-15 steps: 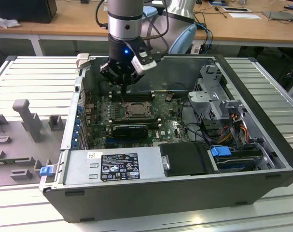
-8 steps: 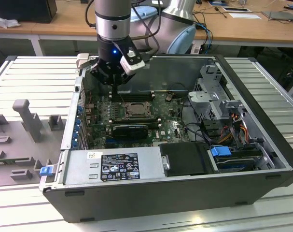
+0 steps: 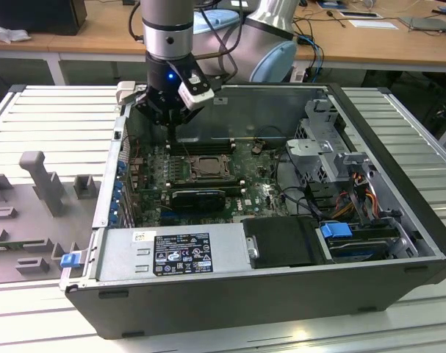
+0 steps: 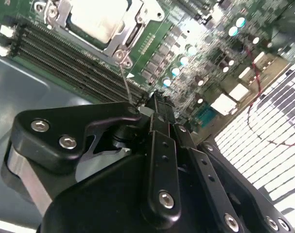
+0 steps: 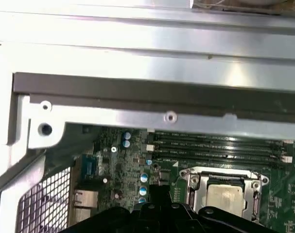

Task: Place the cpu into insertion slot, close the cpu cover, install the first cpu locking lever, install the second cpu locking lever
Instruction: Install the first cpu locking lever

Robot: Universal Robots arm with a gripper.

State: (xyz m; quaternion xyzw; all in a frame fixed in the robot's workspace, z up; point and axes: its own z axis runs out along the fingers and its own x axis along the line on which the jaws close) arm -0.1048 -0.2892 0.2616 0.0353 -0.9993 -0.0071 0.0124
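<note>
Hovering at upper centre-left of exterior view, over motherboard (image 3: 253,197) back edge: gripper (image 3: 171,137), fingers (image 4: 159,128) together in second wrist view. Thin lever rod (image 4: 127,82) runs from socket corner up to tips (pinched or just touching, can't tell). Cpu (image 5: 226,196) seated in insertion slot (image 3: 208,166), cpu cover (image 4: 122,37) down over it. PSU label (image 3: 182,254), lower centre of exterior view: print too small to read.
</note>
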